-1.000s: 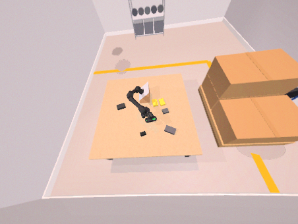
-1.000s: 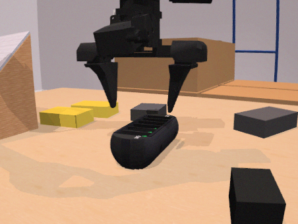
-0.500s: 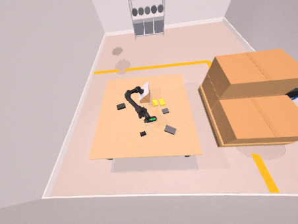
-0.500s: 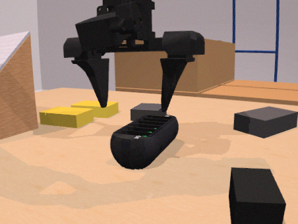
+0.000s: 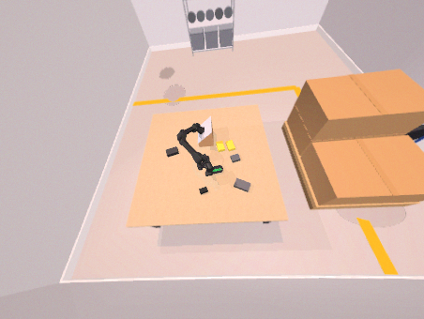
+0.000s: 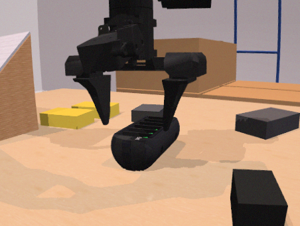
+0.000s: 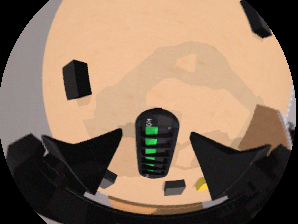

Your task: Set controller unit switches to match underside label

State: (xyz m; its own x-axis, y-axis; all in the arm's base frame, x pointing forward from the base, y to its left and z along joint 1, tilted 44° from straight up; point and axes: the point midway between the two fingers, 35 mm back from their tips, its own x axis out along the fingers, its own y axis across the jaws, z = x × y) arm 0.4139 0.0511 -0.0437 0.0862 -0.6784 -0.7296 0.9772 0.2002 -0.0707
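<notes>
The dark grey controller unit [image 5: 217, 170] [image 6: 133, 153] [image 7: 157, 145] sits on the bench with its rocker switches facing up. Green shows at the left ends of several switches in the wrist view; the farthest ones are too small to tell which end is pressed. The label on its underside is hidden. My gripper [image 6: 136, 126] [image 7: 156, 134] is wide open and empty. Its fingers hang above the unit, one toward each side in the wrist view, and nothing is held. In the exterior view the right finger overlaps the unit's top edge; whether it touches cannot be told.
A sloped wooden block [image 5: 206, 142] [image 6: 20, 96] stands to the left of two yellow blocks [image 5: 220, 146] [image 6: 63, 117]. A small grey block [image 5: 234, 158] [image 6: 146, 112], a larger grey block [image 5: 242, 184] [image 6: 269, 121] and two black blocks [image 5: 203, 190] [image 5: 172, 151] lie around the unit.
</notes>
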